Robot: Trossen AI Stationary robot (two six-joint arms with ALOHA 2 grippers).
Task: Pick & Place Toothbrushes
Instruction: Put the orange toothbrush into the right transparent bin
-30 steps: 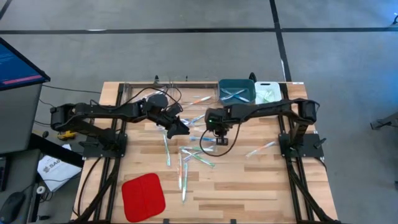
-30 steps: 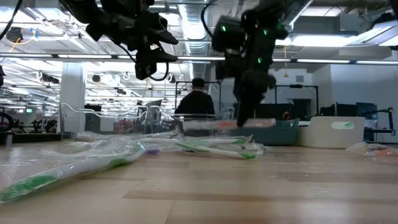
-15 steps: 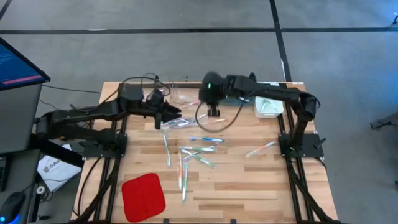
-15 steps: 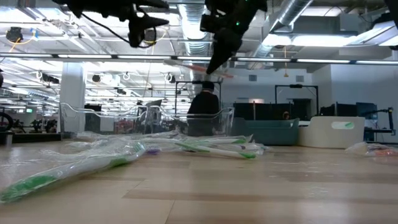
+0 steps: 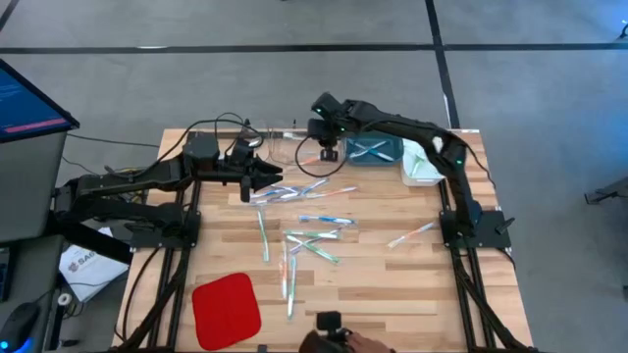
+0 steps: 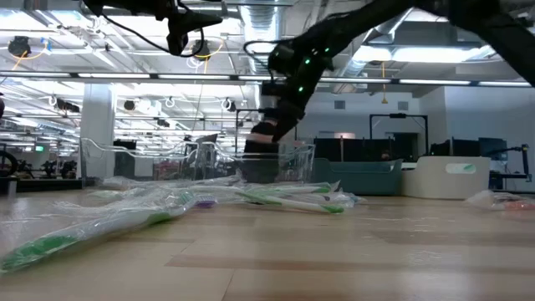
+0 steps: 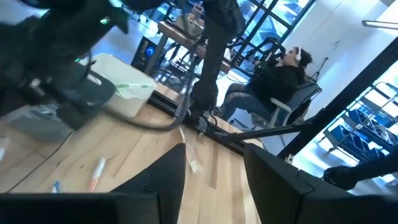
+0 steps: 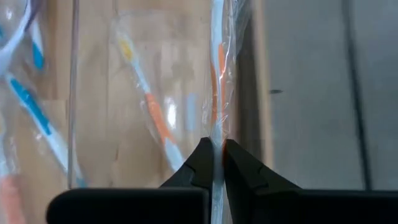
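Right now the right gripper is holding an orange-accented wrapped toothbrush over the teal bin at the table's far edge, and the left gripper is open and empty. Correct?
Not quite. The right gripper holds the orange-accented wrapped toothbrush over the clear plastic bin, not the teal bin beside it, as the high view and right wrist view show. The left gripper is indeed open and empty.

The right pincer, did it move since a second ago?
Yes. The right pincer, shut on an orange toothbrush, went from the table's middle toward the far edge, now over the clear bin beside the teal bin.
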